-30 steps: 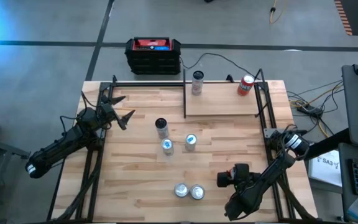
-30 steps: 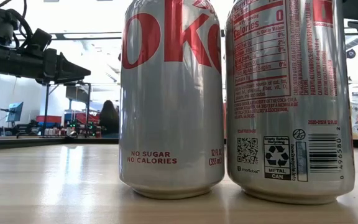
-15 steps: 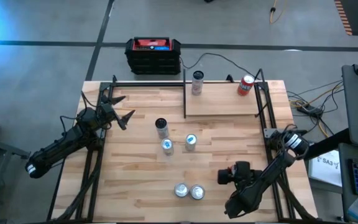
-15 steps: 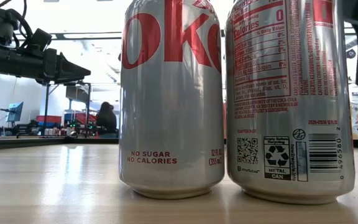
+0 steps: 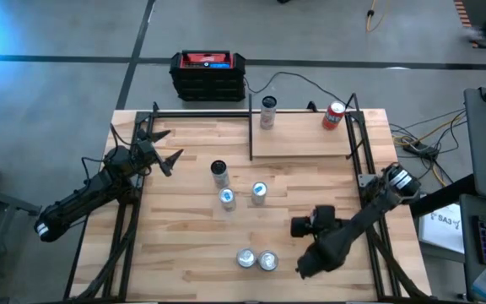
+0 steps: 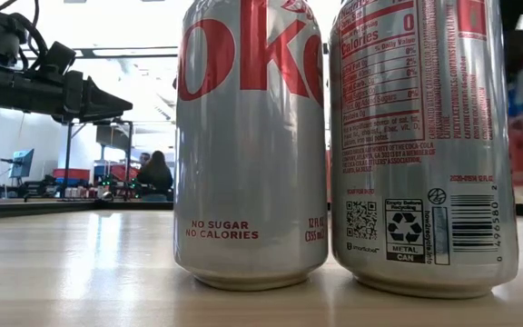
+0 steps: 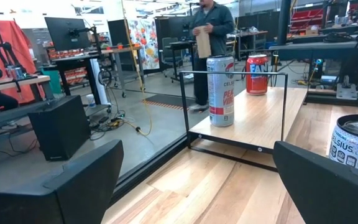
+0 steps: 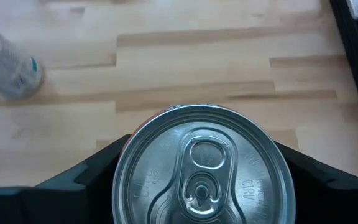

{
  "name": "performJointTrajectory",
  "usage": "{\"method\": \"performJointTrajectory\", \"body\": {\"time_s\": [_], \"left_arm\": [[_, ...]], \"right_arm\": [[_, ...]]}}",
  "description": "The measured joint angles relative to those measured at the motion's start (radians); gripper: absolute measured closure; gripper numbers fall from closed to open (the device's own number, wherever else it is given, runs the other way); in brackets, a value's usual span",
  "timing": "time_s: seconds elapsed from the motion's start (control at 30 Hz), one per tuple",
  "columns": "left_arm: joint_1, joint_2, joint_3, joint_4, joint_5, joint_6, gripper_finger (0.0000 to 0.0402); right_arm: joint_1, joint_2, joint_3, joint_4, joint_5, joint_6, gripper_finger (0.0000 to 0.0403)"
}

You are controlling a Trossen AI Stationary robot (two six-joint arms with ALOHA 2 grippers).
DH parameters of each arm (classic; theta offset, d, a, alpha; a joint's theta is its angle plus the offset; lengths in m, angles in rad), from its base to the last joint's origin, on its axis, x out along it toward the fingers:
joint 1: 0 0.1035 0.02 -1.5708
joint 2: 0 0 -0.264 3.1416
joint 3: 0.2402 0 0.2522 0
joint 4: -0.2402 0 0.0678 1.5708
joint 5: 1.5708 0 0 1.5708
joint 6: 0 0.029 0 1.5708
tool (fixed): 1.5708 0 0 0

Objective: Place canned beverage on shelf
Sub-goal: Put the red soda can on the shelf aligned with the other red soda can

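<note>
Already clamped on an upright can (image 8: 202,163), the right end effector (image 5: 304,226) has the shelf (image 5: 302,142) well ahead, up-table; left end effector (image 5: 163,148) idles agape.

Between us and the shelf (image 5: 302,139) stand three upright cans: a dark-topped one (image 5: 219,173), then two silver ones (image 5: 227,199) (image 5: 259,193) close together mid-table. A touching pair (image 5: 256,260) blocks the near edge. On the shelf, one can (image 5: 267,112) guards the left corner, a red can (image 5: 334,116) the right; the board between them lies open. We see bare wood along the table's right side.
</note>
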Motion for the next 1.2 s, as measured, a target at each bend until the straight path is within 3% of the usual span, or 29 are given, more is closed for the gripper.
{"method": "performJointTrajectory", "body": {"time_s": [0.33, 0.73, 1.2], "left_arm": [[0.0, 0.0, 0.0, 0.0, 0.0, 0.0, 0.0003], [0.0, 0.0, 0.0, 0.0, 0.0, 0.0, 0.0003], [0.0, 0.0, 0.0, 0.0, 0.0, 0.0, 0.0003]], "right_arm": [[-0.242, -0.082, -0.04, 0.001, 0.098, -0.145, 0.0095], [-0.587, -0.083, -0.04, 0.028, 0.161, -0.253, 0.0116], [-0.803, -0.085, -0.019, 0.037, 0.197, -0.319, 0.0104]]}}
